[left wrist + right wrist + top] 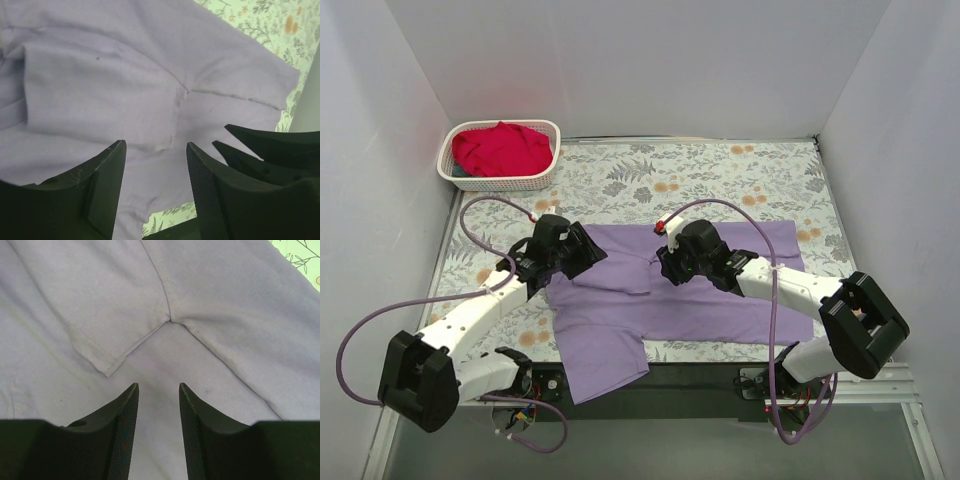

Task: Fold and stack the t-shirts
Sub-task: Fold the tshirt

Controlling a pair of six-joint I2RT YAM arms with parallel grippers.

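Note:
The lavender t-shirt (720,300) lies spread across the near half of the table, and one part of it hangs over the front edge. It fills the left wrist view (100,85) and the right wrist view (225,305). My left gripper (582,255) is open well above the shirt's left part, its jaws (156,145) empty. My right gripper (665,262) is open above the shirt's middle, near a sleeve seam, its jaws (158,386) empty. The two grippers are close together. The red t-shirt (500,148) lies crumpled in the basket.
The white lattice basket (448,170) stands at the far left corner of the floral tablecloth (720,175). White walls enclose the table on three sides. The other gripper's dark fingers (270,150) show at the right of the left wrist view.

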